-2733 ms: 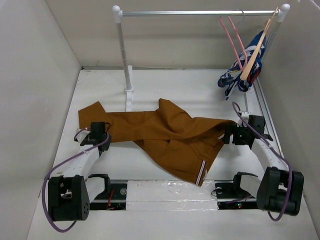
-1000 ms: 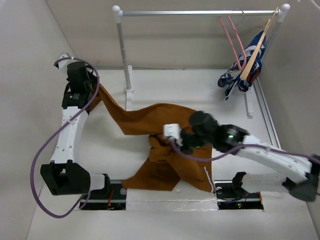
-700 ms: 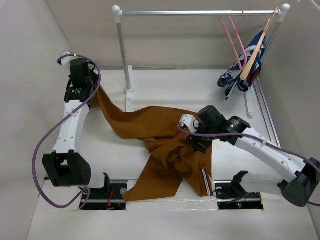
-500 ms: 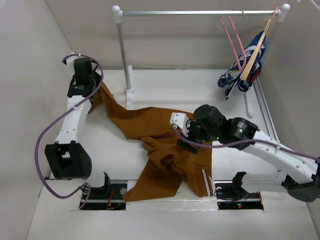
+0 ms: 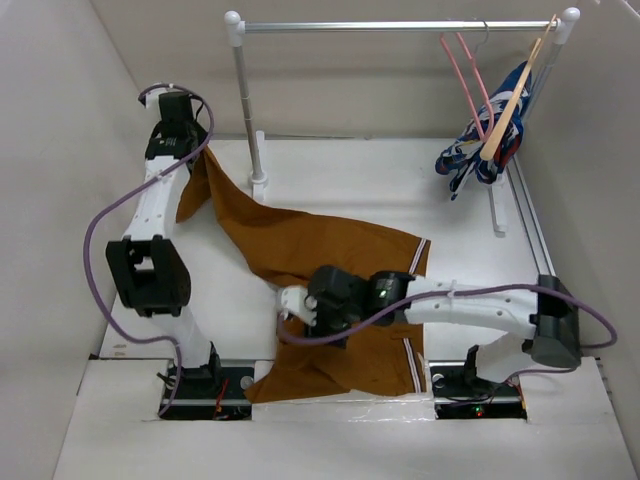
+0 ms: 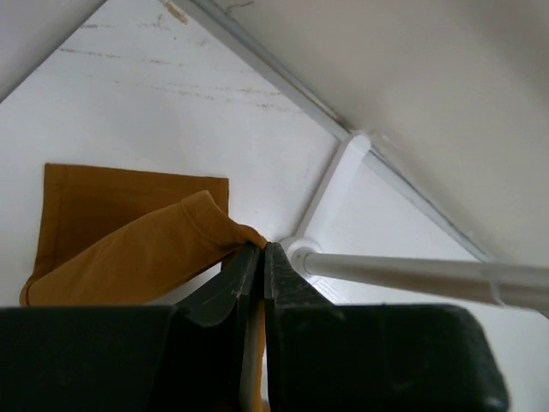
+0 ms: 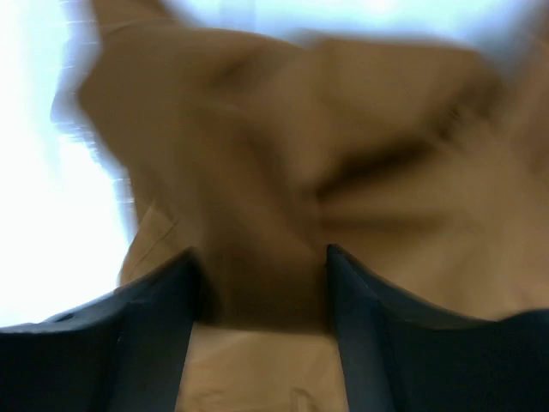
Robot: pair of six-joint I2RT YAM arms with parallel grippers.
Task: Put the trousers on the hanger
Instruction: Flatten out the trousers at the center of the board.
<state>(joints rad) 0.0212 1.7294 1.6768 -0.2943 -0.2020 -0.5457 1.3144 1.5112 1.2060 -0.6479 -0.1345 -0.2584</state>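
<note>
White walls close in a white tabletop [image 5: 340, 170], and at its far side stands a clothes rail [image 5: 400, 26] on two posts.

The trousers [image 5: 300, 235] lie mostly in front of the rail, below its left half. One end is lifted beside the rail's left post [image 5: 243, 110], and from there the cloth slopes down to the tabletop. The rest is spread wide and reaches the near edge between the two arm bases. A striped waistband edge [image 5: 411, 358] shows at the near right corner of the cloth.

The left hand [image 5: 192, 150] is raised just left of the rail's left post. In the left wrist view its fingers [image 6: 243, 270] are pressed together with a fold of the trousers [image 6: 129, 249] pinched between their tips, close to the foot of the post [image 6: 334, 184].

The right hand [image 5: 298, 305] is low over the middle of the spread cloth, in front of the rail. The right wrist view is blurred, but its two fingers [image 7: 159, 322] stand wide apart with brown cloth [image 7: 283, 146] filling the view between and beyond them. I cannot tell whether they touch it.

The pink hanger [image 5: 462, 70] hangs from the rail's right end, well apart from the trousers. Just beside it hangs a pale wooden hanger [image 5: 515, 95] carrying a blue, white and red patterned garment [image 5: 478, 155].
</note>
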